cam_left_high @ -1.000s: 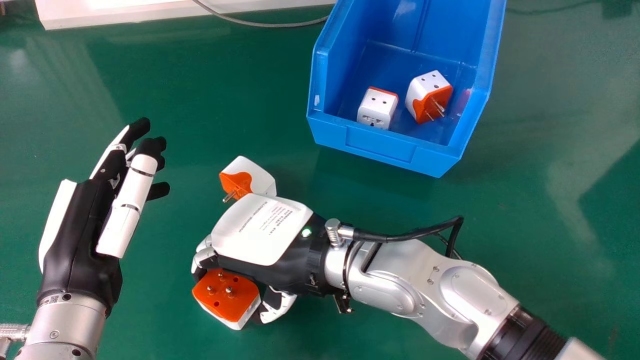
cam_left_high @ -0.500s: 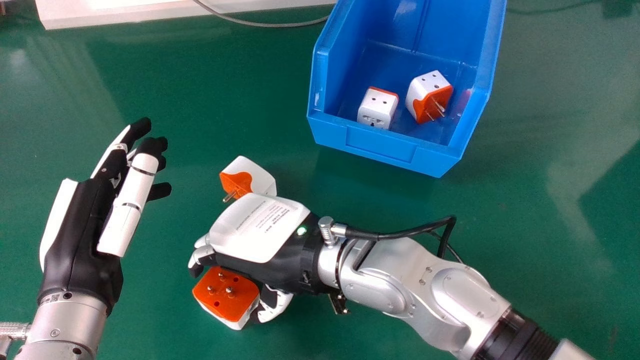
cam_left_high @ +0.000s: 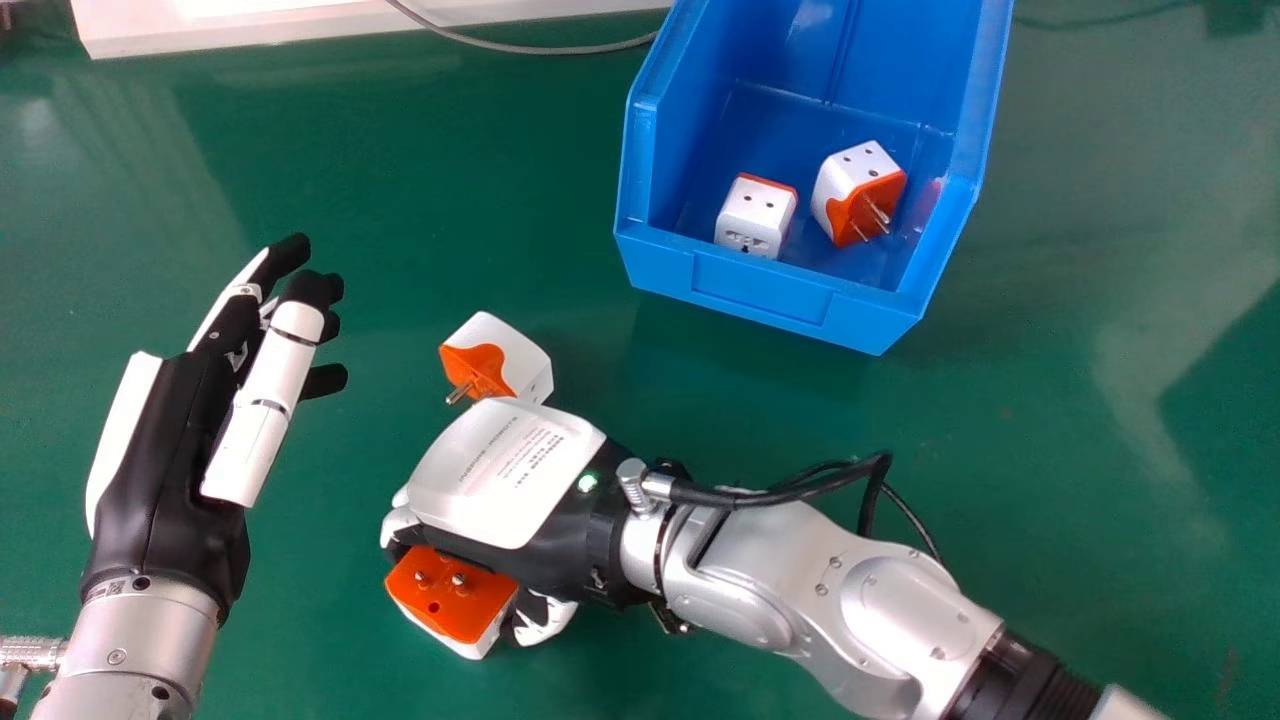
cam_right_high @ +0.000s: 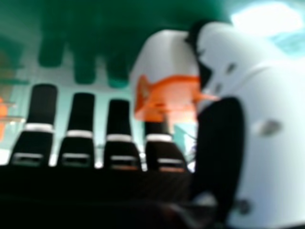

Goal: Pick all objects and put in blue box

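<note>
In the head view my right hand (cam_left_high: pixel 510 475) is low over a white-and-orange adapter (cam_left_high: pixel 455 595), its fingers relaxed on the far-left side and its thumb to the right. The right hand view shows this adapter (cam_right_high: pixel 167 62) between the thumb and the nearest finger of the right hand (cam_right_high: pixel 119 119), against the thumb. Another adapter (cam_left_high: pixel 510 355) lies just beyond the hand's back. Two more, one upright (cam_left_high: pixel 756 215) and one tilted (cam_left_high: pixel 850 195), are inside the blue box (cam_left_high: pixel 765 290). My left hand (cam_left_high: pixel 165 480) is held open at the left.
A white object (cam_left_high: pixel 250 25) stands along the far edge of the green table (cam_left_high: pixel 450 180), with a grey cable (cam_left_high: pixel 530 48) beside it. Black cables (cam_left_high: pixel 800 490) loop above my right wrist.
My right hand and wrist have shifted left and slightly nearer, covering more of the near adapter, which has stayed put. My left hand has drifted slightly right.
</note>
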`<state>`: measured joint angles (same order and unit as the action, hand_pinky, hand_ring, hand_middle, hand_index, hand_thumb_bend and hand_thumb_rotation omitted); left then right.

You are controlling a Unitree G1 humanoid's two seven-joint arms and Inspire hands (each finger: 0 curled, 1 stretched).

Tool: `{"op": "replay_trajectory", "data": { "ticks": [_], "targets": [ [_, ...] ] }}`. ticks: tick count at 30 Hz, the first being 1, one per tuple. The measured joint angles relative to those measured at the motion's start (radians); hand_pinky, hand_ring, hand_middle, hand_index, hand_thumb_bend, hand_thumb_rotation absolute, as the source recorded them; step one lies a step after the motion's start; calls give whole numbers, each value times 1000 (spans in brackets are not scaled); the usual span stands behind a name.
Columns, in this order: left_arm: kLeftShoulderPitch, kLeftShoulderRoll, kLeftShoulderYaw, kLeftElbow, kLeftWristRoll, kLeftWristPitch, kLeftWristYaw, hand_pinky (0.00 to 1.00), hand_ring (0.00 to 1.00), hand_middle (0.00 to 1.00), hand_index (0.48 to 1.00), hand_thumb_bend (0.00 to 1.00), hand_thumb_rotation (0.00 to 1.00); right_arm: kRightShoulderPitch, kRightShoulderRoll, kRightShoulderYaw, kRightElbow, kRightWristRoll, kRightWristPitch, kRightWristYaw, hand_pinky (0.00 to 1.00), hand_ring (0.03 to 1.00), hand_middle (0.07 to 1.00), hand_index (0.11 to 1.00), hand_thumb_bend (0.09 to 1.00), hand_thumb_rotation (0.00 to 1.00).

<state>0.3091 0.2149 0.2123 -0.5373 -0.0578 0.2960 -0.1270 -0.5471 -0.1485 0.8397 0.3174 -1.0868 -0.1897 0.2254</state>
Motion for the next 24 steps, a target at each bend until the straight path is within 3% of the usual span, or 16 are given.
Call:
{"op": "replay_trajectory", "data": {
  "ticks": [2,3,4,5,6,10,13,17,24],
  "targets": [
    [-1,0,0,-2,1,2,0,789,864,872,911,470,874,0,3,0,10,-5,1,-30,592,718,744,641,437,63],
    [-1,0,0,-2,2,3,0,788,864,871,911,468,874,0,5,0,19,-5,0,-46,492,598,671,612,453,50],
    [-2,0,0,-2,4,4,1,788,864,871,911,468,874,0,7,0,26,-4,0,-59,492,598,671,612,453,50],
    [-3,0,0,-3,7,5,1,787,863,870,910,467,875,0,8,0,34,-3,-4,-73,403,492,630,585,469,40],
    [-4,0,0,-3,8,5,1,787,863,870,910,467,875,1,8,-1,45,-3,-12,-96,403,492,630,585,469,40],
    [-7,-1,-1,-7,9,15,2,783,860,867,910,464,876,0,7,-1,93,-2,-48,-183,184,252,536,518,506,16],
    [-9,-2,-2,-14,10,22,2,781,859,866,909,462,877,-5,7,-1,113,-2,-61,-229,139,199,493,503,512,10],
    [-9,-2,-2,-22,17,22,2,779,858,865,908,461,878,-7,8,-4,119,15,-65,-241,132,185,454,501,515,6],
    [-13,-3,-2,-22,17,23,2,774,856,862,905,459,879,0,14,-6,116,25,-41,-239,126,173,405,498,517,2]
  ]
}}
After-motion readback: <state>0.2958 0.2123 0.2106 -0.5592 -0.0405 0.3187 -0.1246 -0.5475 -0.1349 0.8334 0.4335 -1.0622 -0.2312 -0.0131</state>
